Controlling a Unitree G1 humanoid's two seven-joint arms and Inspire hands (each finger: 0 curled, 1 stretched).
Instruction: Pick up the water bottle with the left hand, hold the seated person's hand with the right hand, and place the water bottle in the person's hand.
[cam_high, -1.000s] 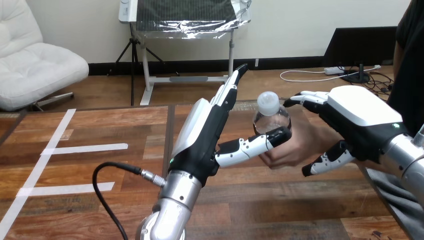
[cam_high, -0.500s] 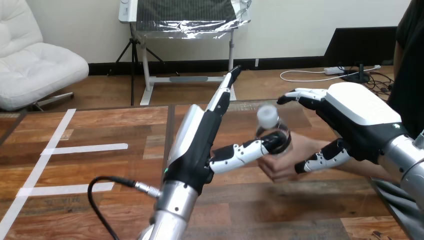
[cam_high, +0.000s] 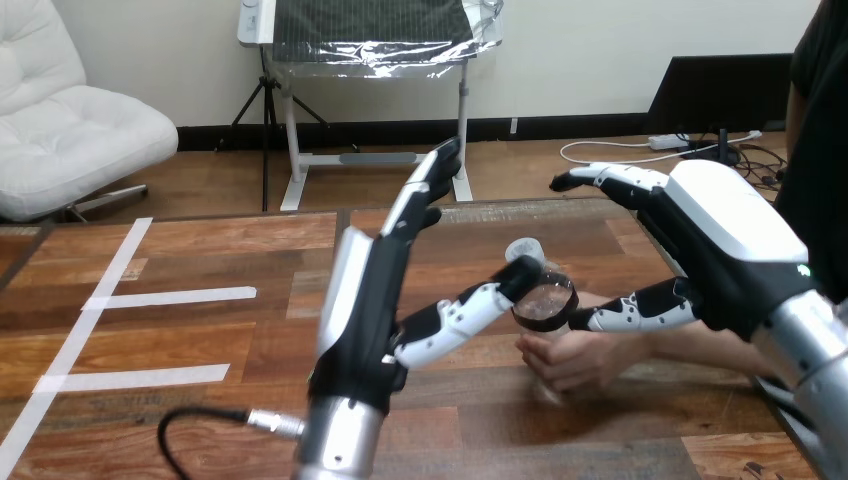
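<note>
We see L hand upright, fingers straight, thumb tip on tilted water bottle in person's hand. R hand spread above person's wrist, not gripping. Bottle's base hard to make out.

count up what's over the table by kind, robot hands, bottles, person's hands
robot hands: 2 (left robot hand, right robot hand)
bottle: 1
person's hand: 1
total: 4

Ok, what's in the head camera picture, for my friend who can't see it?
A tilted water bottle sits in the person's hand at a wooden table. The robot's open left hand reaches its thumb to the bottle; its open right hand hovers over the person's forearm.
</note>
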